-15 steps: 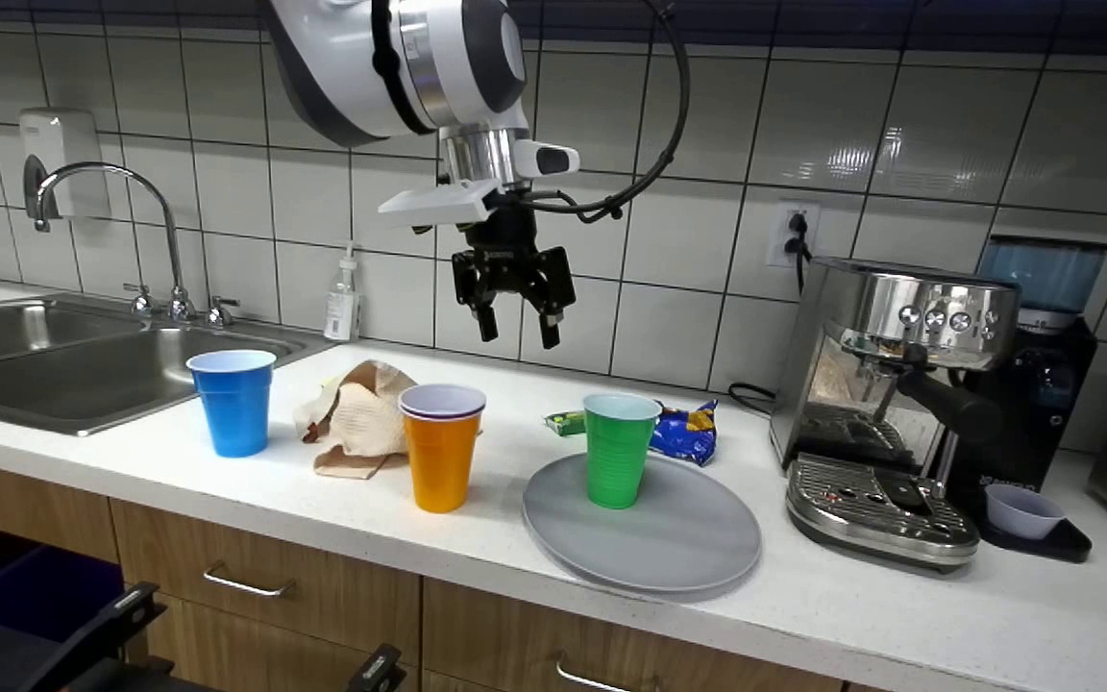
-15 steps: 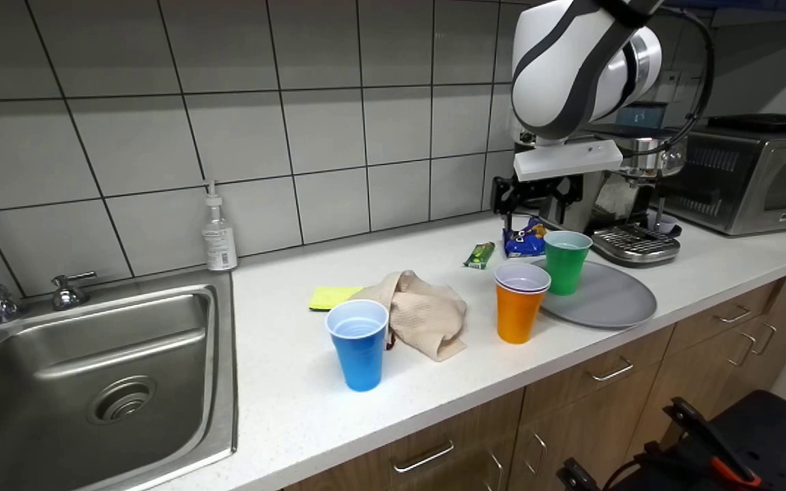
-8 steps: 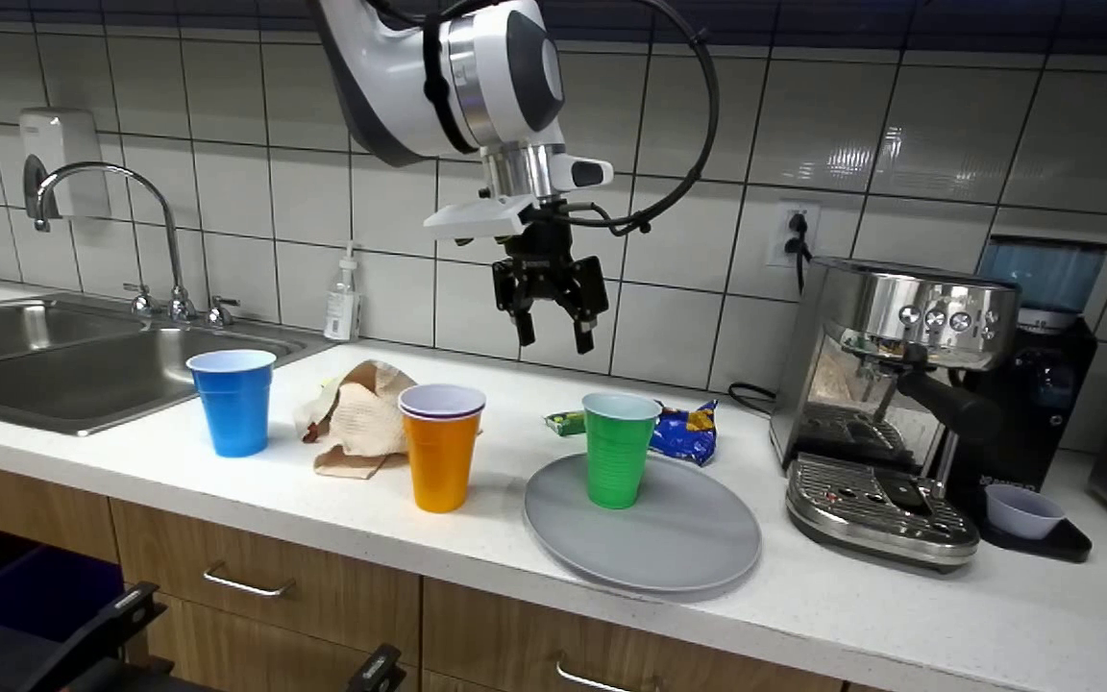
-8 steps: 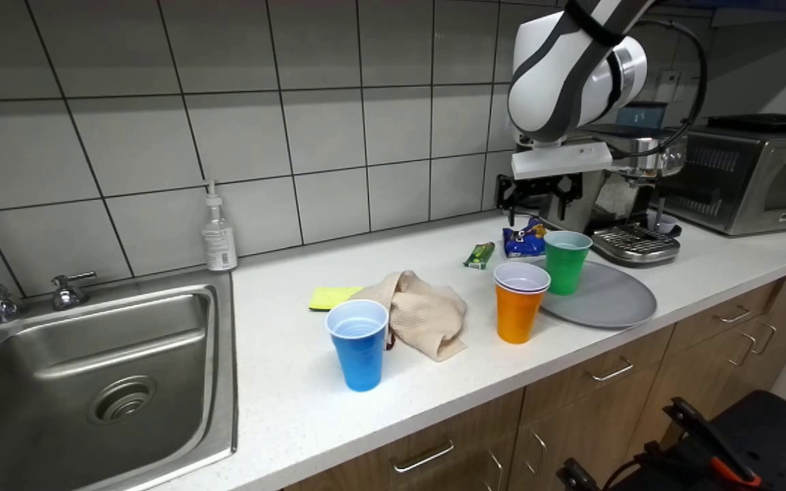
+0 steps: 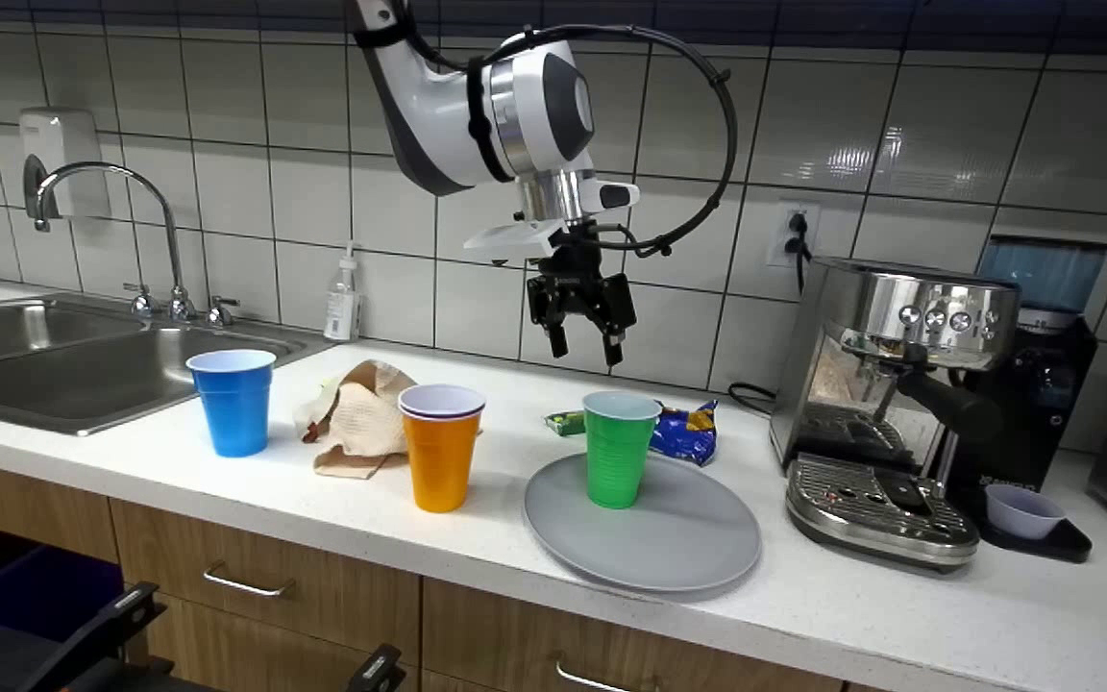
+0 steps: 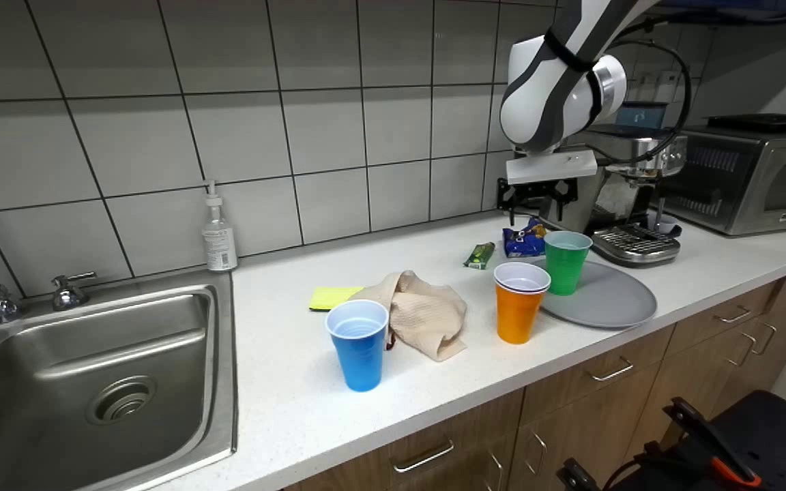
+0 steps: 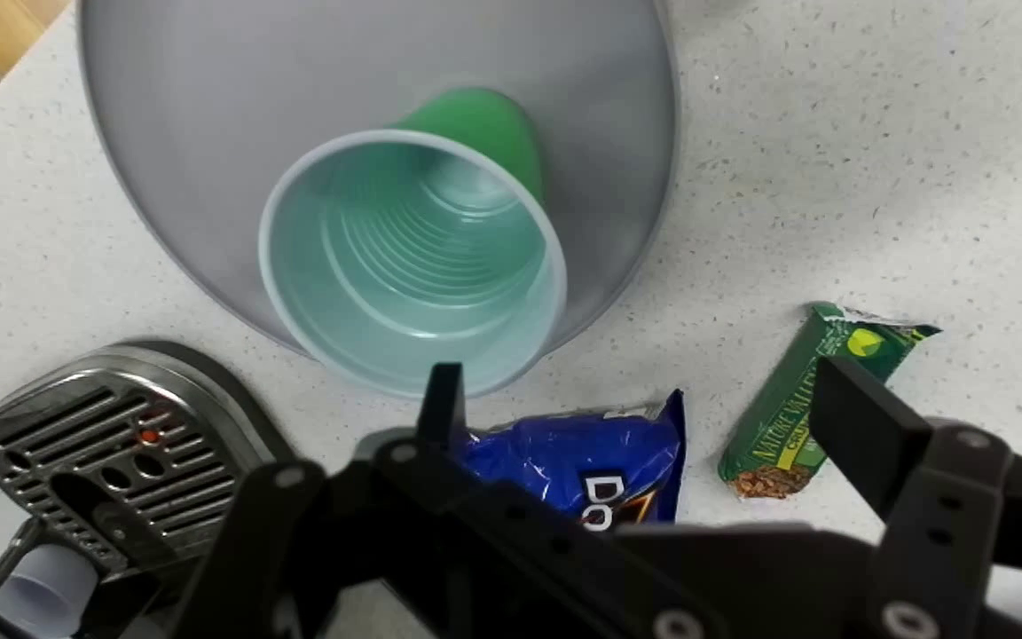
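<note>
The end effector (image 5: 586, 349) hangs above the counter (image 7: 786, 177), spread wide, with nothing in it. The blue bag (image 7: 577, 457) lies there, near the gray plate (image 7: 209, 115). It looks light, soft and slippery, and could get squashed, so a gentle pinch across its middle seems best

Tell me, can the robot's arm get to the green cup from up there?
Probably yes. The gripper hangs open and empty above the counter, and nothing seems to stand between it and the green cup, upright on the gray plate. It would just need to shift across and lower.
</note>
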Controlling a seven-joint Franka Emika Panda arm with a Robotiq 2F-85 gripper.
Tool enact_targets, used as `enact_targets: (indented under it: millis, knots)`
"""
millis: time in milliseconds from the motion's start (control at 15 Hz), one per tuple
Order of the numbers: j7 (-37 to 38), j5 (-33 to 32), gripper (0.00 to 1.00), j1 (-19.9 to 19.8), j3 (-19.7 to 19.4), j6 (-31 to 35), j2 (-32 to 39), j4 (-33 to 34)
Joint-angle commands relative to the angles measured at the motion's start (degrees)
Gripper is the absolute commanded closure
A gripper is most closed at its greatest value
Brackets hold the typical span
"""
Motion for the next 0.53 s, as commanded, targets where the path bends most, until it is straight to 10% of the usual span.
enact_targets:
  millis: [0, 467]
  knots:
    - [1.53, 1.22, 0.0, 1.65, -1.65, -2.15, 2.13, 2.69]
    - [3.27, 1.3, 0.0, 3.07, -2.95, -4.26, 4.04, 2.67]
